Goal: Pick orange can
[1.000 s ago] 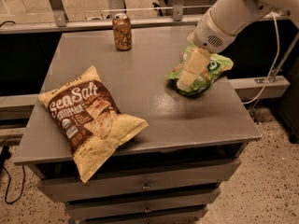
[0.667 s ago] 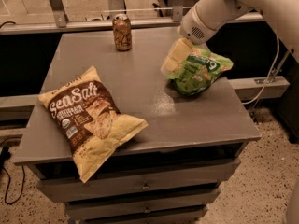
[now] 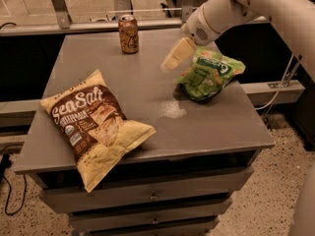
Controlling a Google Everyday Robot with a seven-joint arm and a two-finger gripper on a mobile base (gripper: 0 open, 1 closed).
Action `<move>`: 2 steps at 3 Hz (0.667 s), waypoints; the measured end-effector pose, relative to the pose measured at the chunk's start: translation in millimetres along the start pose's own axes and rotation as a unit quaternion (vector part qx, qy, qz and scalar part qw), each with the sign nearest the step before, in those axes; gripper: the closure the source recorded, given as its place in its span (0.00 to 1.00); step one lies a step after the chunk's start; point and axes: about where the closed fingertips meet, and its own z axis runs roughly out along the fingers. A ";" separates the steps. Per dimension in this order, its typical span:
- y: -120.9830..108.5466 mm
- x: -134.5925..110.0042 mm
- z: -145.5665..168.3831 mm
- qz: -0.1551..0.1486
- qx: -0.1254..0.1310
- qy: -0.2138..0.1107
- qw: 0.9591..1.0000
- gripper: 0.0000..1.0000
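The orange can stands upright near the far edge of the grey table, left of centre; it is orange-brown with a silver top. My gripper hangs from the white arm that enters at the upper right. It hovers above the table, to the right of the can and nearer to me, just left of the green chip bag. It holds nothing and is well apart from the can.
A large yellow and brown SeaSalt chip bag lies at the front left, overhanging the table's front edge. The green bag lies at the right. Drawers sit under the tabletop. A metal rail runs behind the table.
The gripper has moved left, off the green chip bag and toward the can. The can and both bags have not moved.
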 end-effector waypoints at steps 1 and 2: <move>-31.2 -27.3 33.4 0.022 0.017 -0.075 0.997 0.00; -65.8 -53.0 67.9 0.052 0.030 -0.149 0.987 0.00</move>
